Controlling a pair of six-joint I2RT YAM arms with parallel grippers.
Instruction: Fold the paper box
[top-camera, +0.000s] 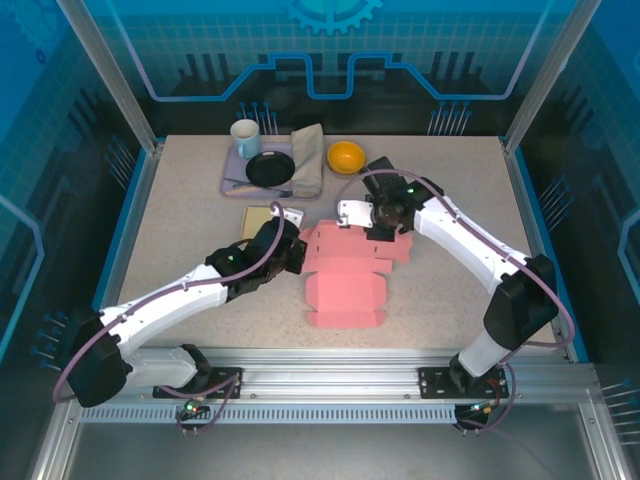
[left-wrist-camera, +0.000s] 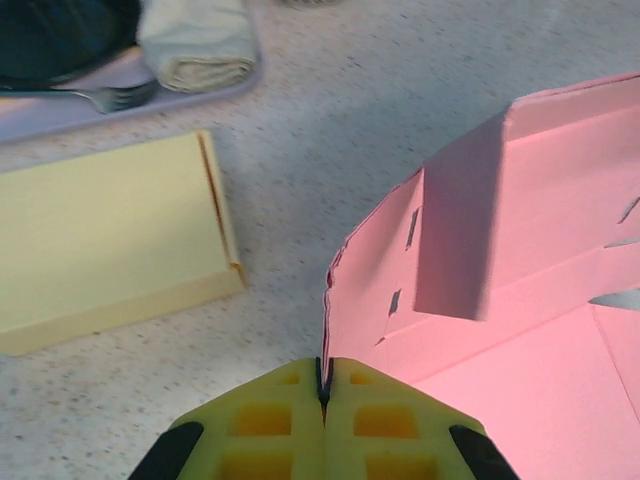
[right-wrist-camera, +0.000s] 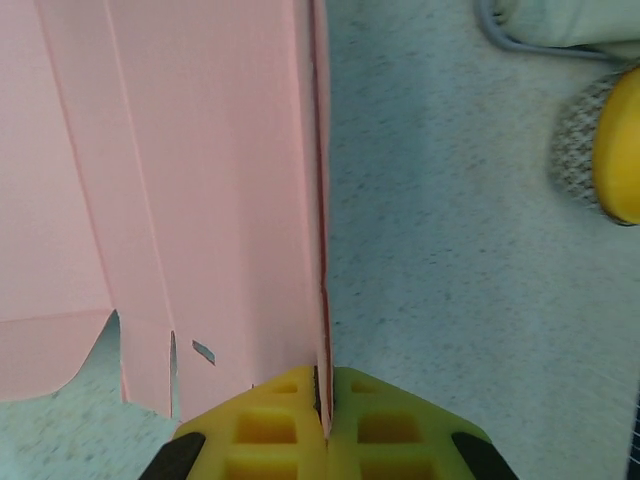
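Yellow ribbed fingers (left-wrist-camera: 265, 425) of the left gripper (left-wrist-camera: 323, 385) are pressed fully together on the left rim of the flat pink cardboard box blank (top-camera: 345, 285), which lies mid-table between the arms. The right gripper (right-wrist-camera: 325, 385) pinches its far edge just as tightly. Both holds are thin, at the very rim. If the arms pull unevenly, the sheet could tear at its slits, slip free, or crease off the scored lines. The pale yellow flat pad (left-wrist-camera: 110, 240) nearby could get nudged.
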